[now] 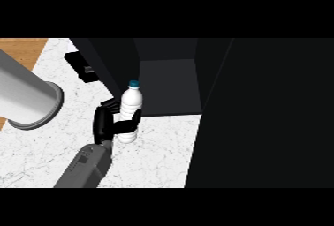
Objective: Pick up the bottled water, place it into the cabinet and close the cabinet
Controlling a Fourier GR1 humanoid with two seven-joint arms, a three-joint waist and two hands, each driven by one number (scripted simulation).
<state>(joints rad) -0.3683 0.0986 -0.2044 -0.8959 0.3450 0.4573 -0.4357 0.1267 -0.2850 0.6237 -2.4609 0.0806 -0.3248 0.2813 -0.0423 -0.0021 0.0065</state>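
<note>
The bottled water (132, 100) is a white bottle with a blue cap, standing upright just in front of the open cabinet's (168, 88) left front corner. My left hand (106, 122) comes in from the lower edge on its grey forearm and is curled round the bottle's lower half from the left, with the fingers (128, 123) wrapped across its front. The bottle's base shows over the white marble counter (39, 150); whether it touches the counter I cannot tell. The cabinet's inside is dark and bare where it shows. My right hand does not show.
A wide black panel (267, 114), the cabinet's open door, fills the right side. A thick grey cylinder (23, 95) juts in from the left edge. A small black blocky part (81, 66) sits by the cabinet's left wall.
</note>
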